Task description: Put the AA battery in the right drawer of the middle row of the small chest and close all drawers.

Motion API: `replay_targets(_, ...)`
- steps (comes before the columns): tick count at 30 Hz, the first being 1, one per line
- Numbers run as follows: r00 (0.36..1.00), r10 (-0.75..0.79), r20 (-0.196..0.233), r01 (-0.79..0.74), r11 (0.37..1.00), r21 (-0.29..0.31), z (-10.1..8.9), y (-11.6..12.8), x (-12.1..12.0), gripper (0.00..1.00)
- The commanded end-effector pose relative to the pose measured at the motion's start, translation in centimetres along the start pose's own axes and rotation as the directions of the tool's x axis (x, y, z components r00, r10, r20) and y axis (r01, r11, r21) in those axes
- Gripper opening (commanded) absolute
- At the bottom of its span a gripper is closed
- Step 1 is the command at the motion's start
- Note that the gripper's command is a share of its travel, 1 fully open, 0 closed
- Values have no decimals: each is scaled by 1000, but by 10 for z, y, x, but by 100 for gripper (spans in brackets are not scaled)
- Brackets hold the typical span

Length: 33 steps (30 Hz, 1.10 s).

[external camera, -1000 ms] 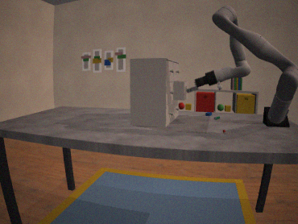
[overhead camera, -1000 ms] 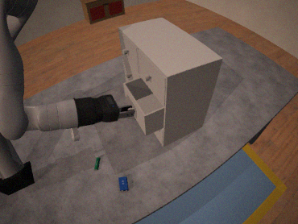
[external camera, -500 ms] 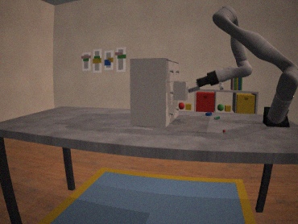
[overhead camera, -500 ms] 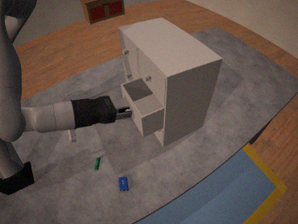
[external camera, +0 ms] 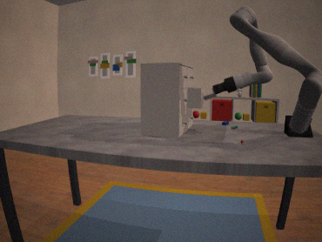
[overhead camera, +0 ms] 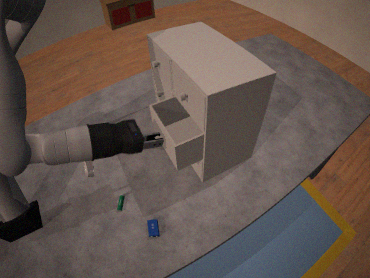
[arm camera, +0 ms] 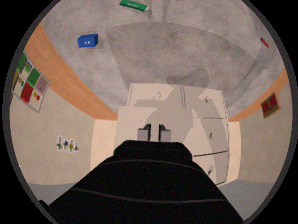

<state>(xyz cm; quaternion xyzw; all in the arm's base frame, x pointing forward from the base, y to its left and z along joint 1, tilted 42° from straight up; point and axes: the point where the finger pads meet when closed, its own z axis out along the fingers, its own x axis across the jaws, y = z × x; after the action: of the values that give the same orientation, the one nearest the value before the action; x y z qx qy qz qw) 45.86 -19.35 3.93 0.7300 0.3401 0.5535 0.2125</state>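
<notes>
The small white chest (overhead camera: 212,95) stands on the grey mat, its drawer fronts facing my arm. The right drawer of the middle row (overhead camera: 177,132) is pulled partly out, level, and looks empty inside. My gripper (overhead camera: 159,139) is at that drawer's front, shut on its knob; it also shows in the side view (external camera: 208,97) and the wrist view (arm camera: 156,129). A small green stick-shaped thing (overhead camera: 120,202), which may be the AA battery, lies on the mat well in front of the chest, apart from the gripper. It also shows in the wrist view (arm camera: 133,4).
A blue block (overhead camera: 153,227) lies near the green thing. A small red thing (external camera: 242,141) lies on the table farther out. The other drawers of the chest look pushed in. My arm's base (external camera: 298,128) stands at the table's right end in the side view.
</notes>
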Motion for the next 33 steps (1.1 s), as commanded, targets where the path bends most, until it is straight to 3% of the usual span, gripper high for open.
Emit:
replay_targets(1,1000,-1,1,1,1000,-2,0,1,-1,37)
replay_targets(9,1000,-1,1,1,1000,-2,0,1,-1,37)
replay_targets(18,1000,-1,1,1,1000,-2,0,1,-1,67)
replay_targets(28,1000,-1,1,1,1000,-2,-2,1,-1,67)
replay_targets(33,1000,-1,1,1,1000,-2,-20,-6,-1,67)
